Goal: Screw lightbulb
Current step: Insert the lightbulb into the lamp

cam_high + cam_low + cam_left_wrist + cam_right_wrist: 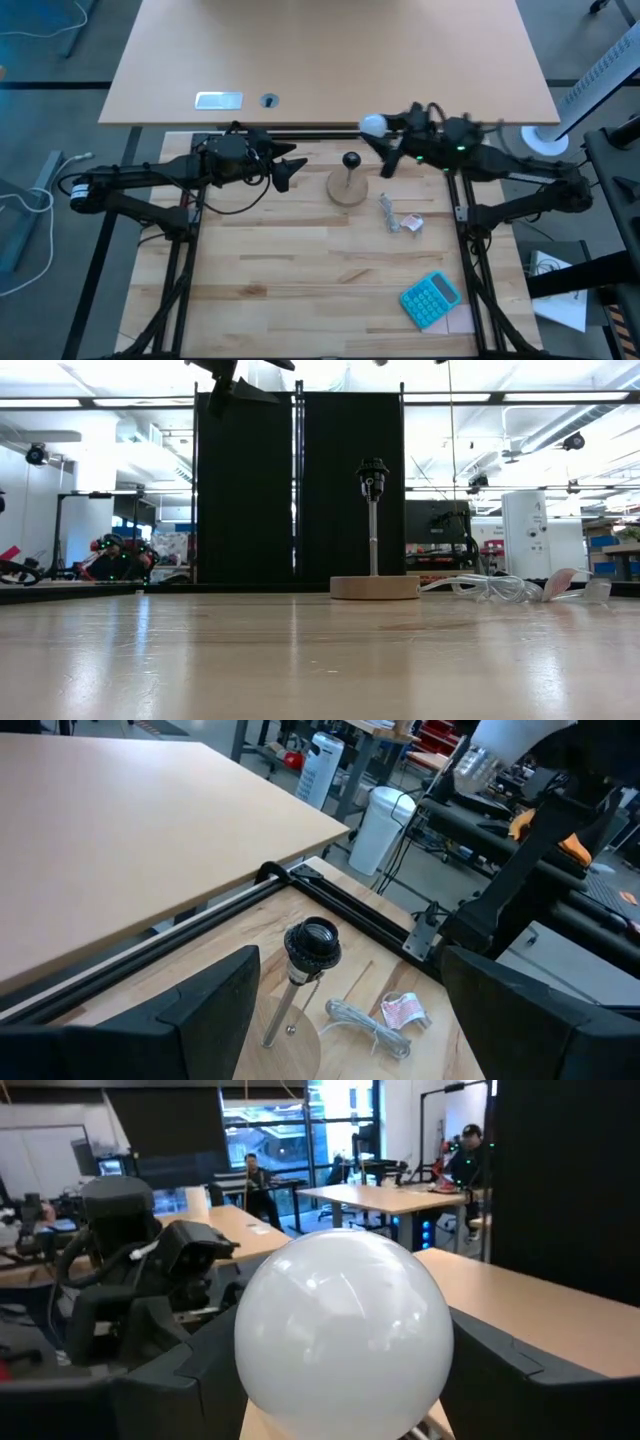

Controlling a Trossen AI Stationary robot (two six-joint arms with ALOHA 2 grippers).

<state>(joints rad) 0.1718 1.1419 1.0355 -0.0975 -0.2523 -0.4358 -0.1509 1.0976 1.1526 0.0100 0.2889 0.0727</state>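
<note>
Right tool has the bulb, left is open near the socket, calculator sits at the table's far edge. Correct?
Not quite. The right tool does hold the bulb and the left tool is open near the socket. But the high view shows the calculator at the near edge, not the far one.

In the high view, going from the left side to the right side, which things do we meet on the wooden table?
left gripper → wooden lamp base with black socket → lightbulb in the right gripper → clear wrapper with cord → blue calculator
</note>
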